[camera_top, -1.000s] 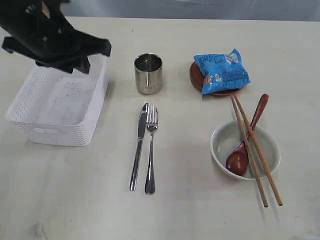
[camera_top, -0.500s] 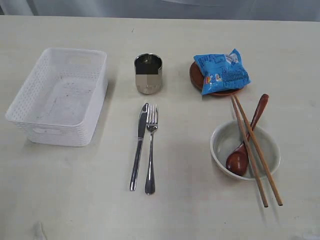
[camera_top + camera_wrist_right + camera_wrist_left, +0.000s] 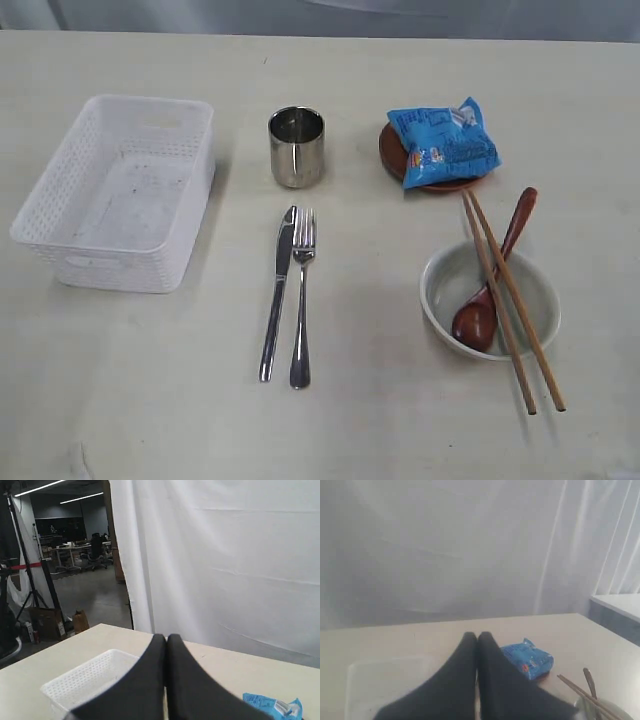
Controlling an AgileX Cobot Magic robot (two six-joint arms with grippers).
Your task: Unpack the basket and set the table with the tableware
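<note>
Now | L grip [image 3: 477, 636] jaws together | R grip [image 3: 166, 638] jaws together | basket [image 3: 110, 272] near cup [image 3: 296, 147] on table [image 3: 400, 430]

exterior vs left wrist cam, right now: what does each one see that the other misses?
Exterior only: the steel cup, the knife and the fork, laid out on the table. Left wrist only: the left pincer, shut on nothing, and a white curtain behind the table. Both: the white basket, the blue snack bag and the chopsticks.
</note>
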